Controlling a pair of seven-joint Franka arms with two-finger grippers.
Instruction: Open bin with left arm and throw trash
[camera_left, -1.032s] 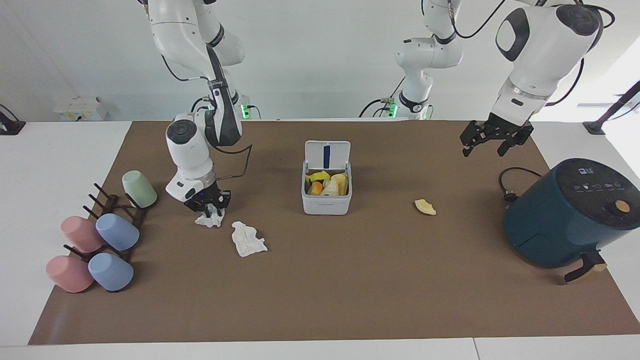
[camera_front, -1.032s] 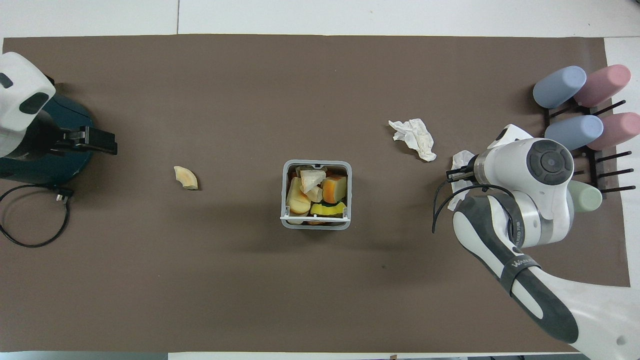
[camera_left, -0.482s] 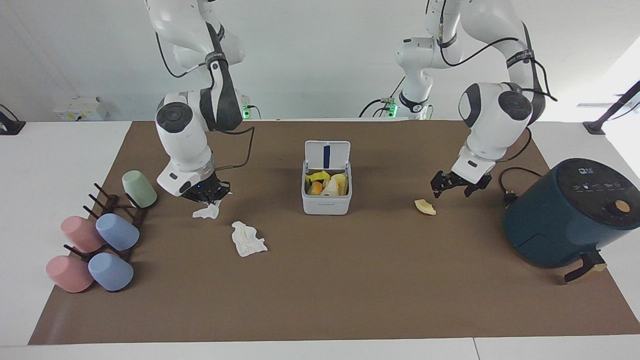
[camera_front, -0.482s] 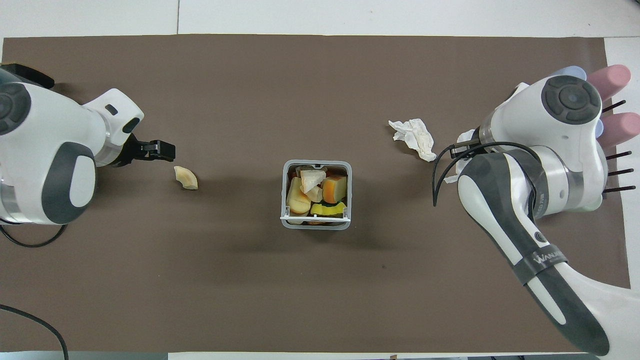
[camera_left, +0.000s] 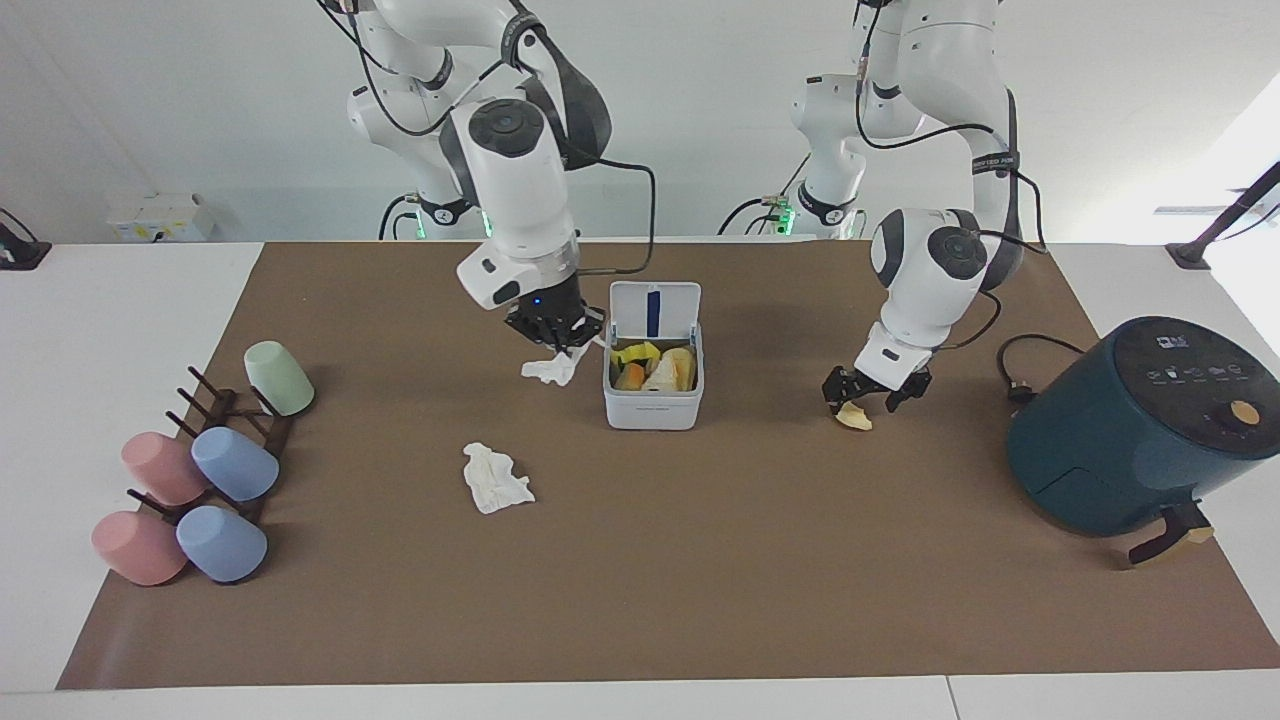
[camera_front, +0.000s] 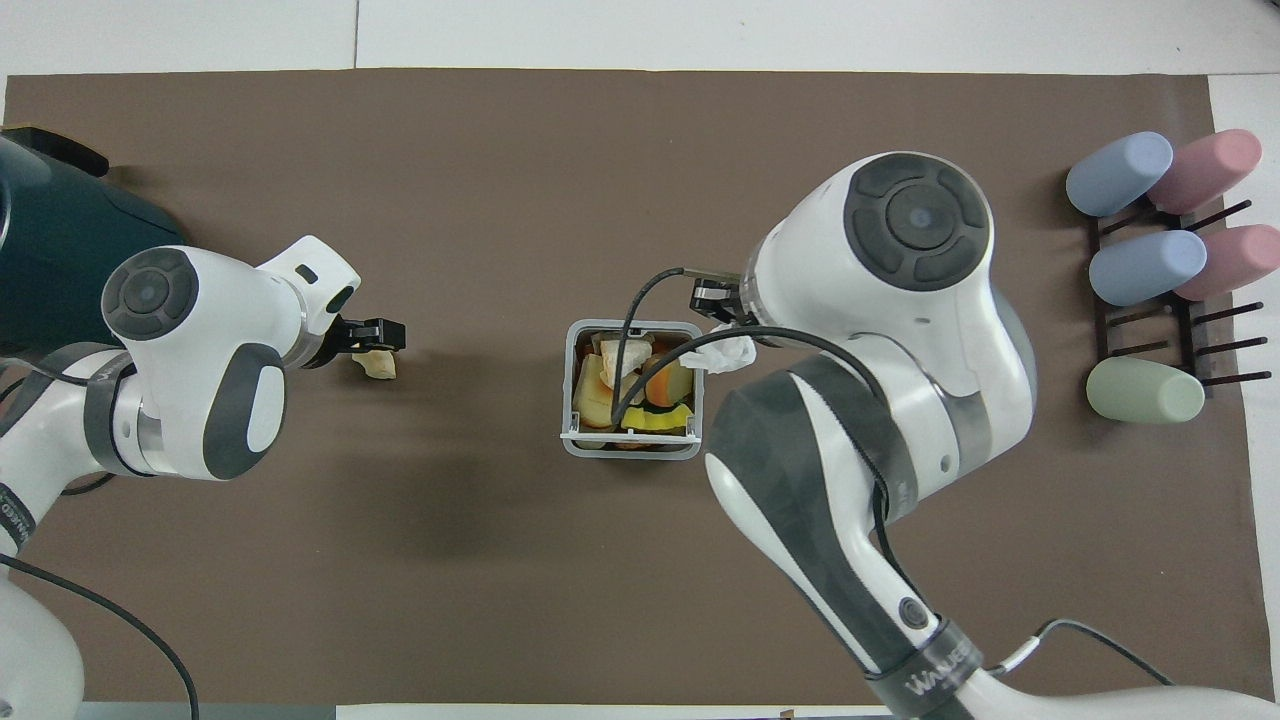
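The white bin stands mid-mat with its lid upright and food scraps inside. My right gripper is shut on a crumpled tissue, which hangs in the air at the bin's rim on the right arm's side. A second tissue lies flat on the mat, farther from the robots; the right arm hides it in the overhead view. My left gripper is open, low over the yellow-tan food scrap.
A dark teal air fryer with its cable sits at the left arm's end. A rack of pastel cups sits at the right arm's end. The brown mat covers the table.
My right gripper shut on one tissue, lifted it off the mat and carried it to the bin. My left gripper came down from near the air fryer to the food scrap.
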